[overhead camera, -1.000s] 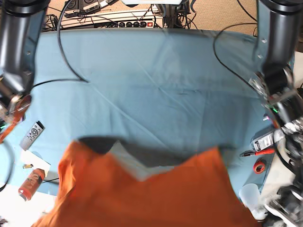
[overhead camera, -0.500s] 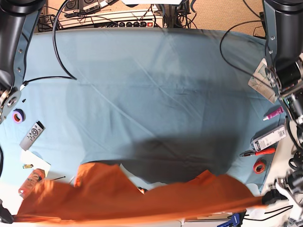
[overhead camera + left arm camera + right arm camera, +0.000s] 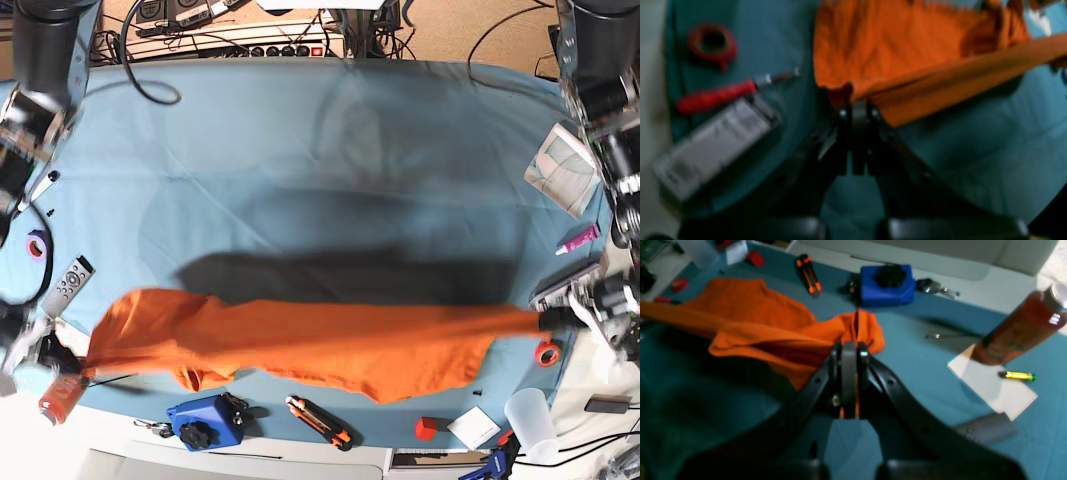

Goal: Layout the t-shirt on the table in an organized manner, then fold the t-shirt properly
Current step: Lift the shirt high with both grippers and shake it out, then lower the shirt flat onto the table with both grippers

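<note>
The orange t-shirt (image 3: 330, 345) hangs as a long stretched band across the near part of the blue-teal table (image 3: 320, 180), its lower part sagging onto the cloth. In the base view my left gripper (image 3: 552, 320) pinches its right end, and my right gripper (image 3: 75, 362) pinches its left end. In the left wrist view the left gripper (image 3: 855, 100) is shut on an edge of the t-shirt (image 3: 893, 50). In the right wrist view the right gripper (image 3: 848, 346) is shut on a bunched corner of the t-shirt (image 3: 750, 306).
A blue box (image 3: 205, 422), a utility knife (image 3: 320, 420) and a small red block (image 3: 428, 428) lie along the near edge. A red tape roll (image 3: 546, 353), a grey box (image 3: 565, 287) and a plastic cup (image 3: 530, 415) sit at the right. A remote (image 3: 68, 285) and an orange bottle (image 3: 58, 395) are at the left.
The t-shirt has come down from close under the camera and moved away from the near edge onto the table. It is now drawn out taut between both grippers.
</note>
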{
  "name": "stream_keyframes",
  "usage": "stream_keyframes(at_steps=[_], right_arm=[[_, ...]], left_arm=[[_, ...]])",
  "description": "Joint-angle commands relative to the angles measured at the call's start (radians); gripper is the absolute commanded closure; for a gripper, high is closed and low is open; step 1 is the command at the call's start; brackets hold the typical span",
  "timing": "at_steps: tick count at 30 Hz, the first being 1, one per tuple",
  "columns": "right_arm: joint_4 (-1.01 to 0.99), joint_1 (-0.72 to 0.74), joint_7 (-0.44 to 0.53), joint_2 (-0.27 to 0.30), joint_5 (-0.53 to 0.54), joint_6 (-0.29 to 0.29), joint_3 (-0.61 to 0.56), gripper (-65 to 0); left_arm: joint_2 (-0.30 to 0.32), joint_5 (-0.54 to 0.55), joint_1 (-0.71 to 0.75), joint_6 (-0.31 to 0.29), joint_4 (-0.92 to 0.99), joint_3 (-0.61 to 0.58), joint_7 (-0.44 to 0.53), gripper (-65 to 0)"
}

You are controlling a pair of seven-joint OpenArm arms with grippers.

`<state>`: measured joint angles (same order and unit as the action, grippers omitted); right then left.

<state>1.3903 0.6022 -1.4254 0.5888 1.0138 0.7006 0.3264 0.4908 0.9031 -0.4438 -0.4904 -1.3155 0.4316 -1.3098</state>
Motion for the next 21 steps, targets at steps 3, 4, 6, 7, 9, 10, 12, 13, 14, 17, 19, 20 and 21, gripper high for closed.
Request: stream_keyframes(at_steps=[3, 4, 6, 7, 9, 10, 12, 13, 14, 17, 19, 20, 21], right_arm=[[0.119, -0.092, 0.029, -0.012, 0.015, -0.002, 0.100, 0.0], [0.153, -0.131, 0.029, -0.027, 0.016, -0.002, 0.134, 0.0], [0.219, -0.209, 0.029, -0.063, 0.030, -0.002, 0.199, 0.0], [0.254, -0.249, 0.029, -0.082, 0.041, -0.002, 0.229, 0.0], [0.323, -0.328, 0.029, -0.117, 0.052, -0.002, 0.274, 0.0], [0.357, -0.368, 0.029, -0.134, 0.052, -0.002, 0.290, 0.0], [0.421, -0.454, 0.029, -0.163, 0.052, -0.002, 0.312, 0.0], [0.451, -0.496, 0.029, -0.176, 0.052, -0.002, 0.319, 0.0], [0.479, -0.537, 0.029, -0.188, 0.052, -0.002, 0.325, 0.0], [0.547, -0.648, 0.029, -0.219, 0.052, -0.002, 0.348, 0.0], [0.579, -0.708, 0.029, -0.238, 0.054, -0.002, 0.374, 0.0], [0.589, -0.734, 0.029, -0.246, 0.066, -0.002, 0.392, 0.0], [0.595, -0.760, 0.029, -0.254, 0.084, -0.002, 0.411, 0.0]], left_arm=[[0.021, 0.016, 0.059, 0.002, -0.075, 0.005, 0.000, 0.0], [0.021, 0.015, 0.092, 0.002, -0.098, 0.005, 0.000, 0.0], [0.018, -0.003, 0.162, 0.003, -0.153, 0.005, 0.000, 0.0], [0.014, -0.019, 0.199, 0.004, -0.186, 0.006, 0.000, 0.0], [0.005, -0.052, 0.272, 0.023, -0.256, 0.018, 0.009, 0.0], [-0.001, -0.068, 0.309, 0.024, -0.292, 0.029, 0.016, 0.0], [-0.023, -0.096, 0.380, 0.046, -0.362, 0.071, 0.030, 0.0], [-0.039, -0.099, 0.414, 0.048, -0.393, 0.101, 0.036, 0.0], [-0.056, -0.098, 0.446, 0.048, -0.420, 0.136, 0.040, 0.0], [-0.108, -0.079, 0.529, 0.044, -0.465, 0.240, 0.047, 0.0], [-0.133, -0.071, 0.574, 0.043, -0.466, 0.291, 0.047, 0.0], [-0.143, -0.069, 0.596, 0.043, -0.466, 0.312, 0.047, 0.0], [-0.149, -0.065, 0.615, 0.035, -0.466, 0.327, 0.047, 0.0]])
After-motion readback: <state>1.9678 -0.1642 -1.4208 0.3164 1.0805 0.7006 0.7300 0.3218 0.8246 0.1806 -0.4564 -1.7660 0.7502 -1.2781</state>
